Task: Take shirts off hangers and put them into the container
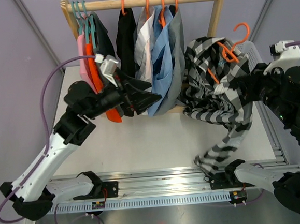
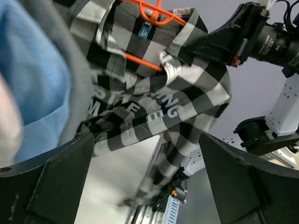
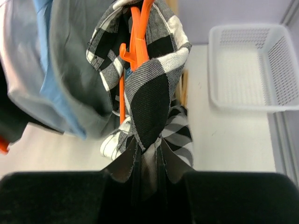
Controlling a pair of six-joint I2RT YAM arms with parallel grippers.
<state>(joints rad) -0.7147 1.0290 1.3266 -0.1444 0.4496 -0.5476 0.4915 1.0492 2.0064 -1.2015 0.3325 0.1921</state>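
Light is bright and even from overhead; on the counter I see only faint, soft shadows. In my left wrist view the blue shirt near the lens is smeared out of focus, while the plaid shirt is sharp. The right gripper reads flat black, without detail; the basket looks slightly washed out.

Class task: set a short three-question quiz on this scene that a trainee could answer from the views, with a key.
1. True or false: the left arm's fingers stand open, holding nothing.
2. What do the right arm's fingers pinch? A the light blue shirt; B the plaid shirt; C the basket rim.
3. Fill in: the hanger inside the plaid shirt is ___ in colour.
Key: 1 true; 2 B; 3 orange.
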